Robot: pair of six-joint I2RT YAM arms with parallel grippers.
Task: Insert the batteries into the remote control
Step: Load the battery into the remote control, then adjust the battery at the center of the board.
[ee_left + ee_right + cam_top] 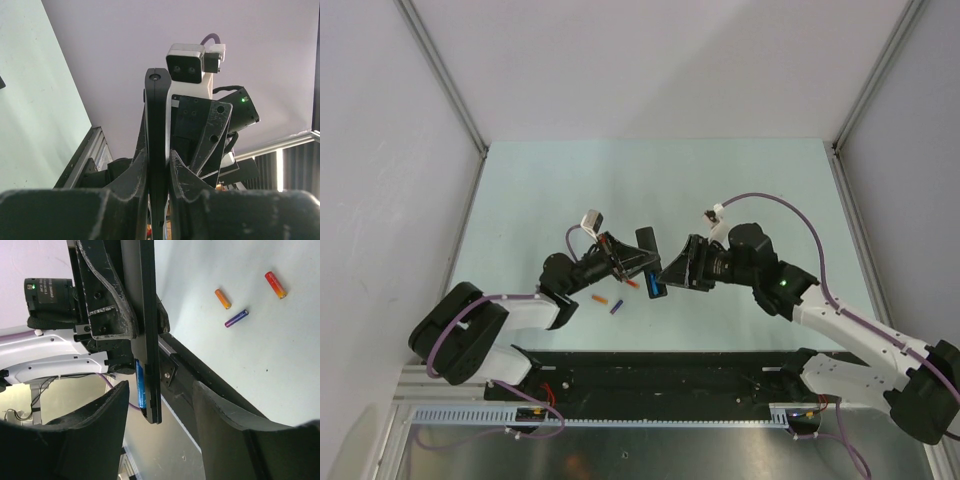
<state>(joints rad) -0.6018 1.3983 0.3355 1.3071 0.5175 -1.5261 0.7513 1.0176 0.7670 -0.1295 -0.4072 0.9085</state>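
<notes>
My left gripper (628, 262) is shut on the remote control (648, 262), a slim black bar held above the table; in the left wrist view the gripper (157, 156) clamps the remote (156, 120) edge-on. A blue battery (140, 384) sits in the remote (148, 315) at its lower end, also in the top view (656, 289). My right gripper (672, 272) is open, and its fingers (100, 435) stand either side of the remote's end without touching it. An orange battery (223, 298), a purple battery (236, 318) and a red battery (276, 284) lie on the table.
The loose batteries lie on the pale green table (540, 200) near its front edge, below the left gripper: orange (599, 299), purple (616, 307), red (632, 284). A black rail (670, 375) runs along the near edge. Grey walls enclose the table.
</notes>
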